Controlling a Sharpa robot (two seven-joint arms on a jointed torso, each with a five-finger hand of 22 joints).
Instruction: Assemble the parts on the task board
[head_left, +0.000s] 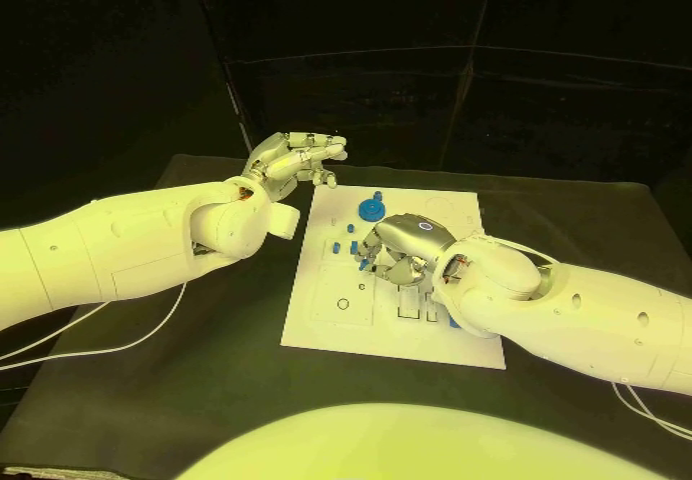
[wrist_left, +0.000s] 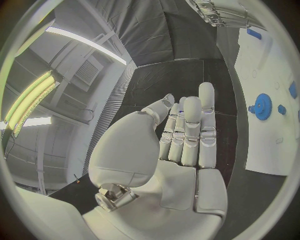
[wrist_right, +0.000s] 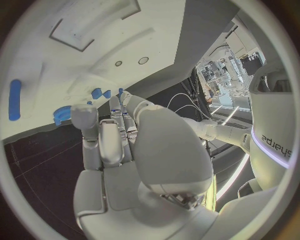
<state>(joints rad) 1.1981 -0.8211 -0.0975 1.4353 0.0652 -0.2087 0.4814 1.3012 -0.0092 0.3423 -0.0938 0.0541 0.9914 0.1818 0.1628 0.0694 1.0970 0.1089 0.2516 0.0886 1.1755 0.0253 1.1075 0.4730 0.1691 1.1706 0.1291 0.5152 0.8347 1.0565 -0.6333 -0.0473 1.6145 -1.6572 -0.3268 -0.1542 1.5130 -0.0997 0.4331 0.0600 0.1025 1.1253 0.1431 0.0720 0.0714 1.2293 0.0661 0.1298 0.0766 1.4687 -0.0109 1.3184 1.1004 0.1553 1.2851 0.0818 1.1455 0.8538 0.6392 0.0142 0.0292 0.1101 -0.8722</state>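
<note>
The white task board (head_left: 329, 320) lies in the middle of the black table. A blue gear (head_left: 372, 209) stands near its far edge, also in the left wrist view as the gear (wrist_left: 262, 106) and in the right wrist view as the gear (wrist_right: 62, 114). Small blue pegs (head_left: 338, 246) sit left of my right hand (head_left: 401, 245), which reaches down onto the board's middle with thumb and fingertips together at a small blue peg. Pegs (wrist_right: 97, 93) show just past its fingertips. My left hand (head_left: 296, 158) hovers off the board's far left corner, fingers (wrist_left: 190, 130) straight and empty.
A long blue piece (wrist_right: 15, 92) lies on the board away from the gear. White cables trail over the table at the left (head_left: 130, 345) and the right (head_left: 642, 410). Slots and holes (head_left: 343, 303) mark the board's near half.
</note>
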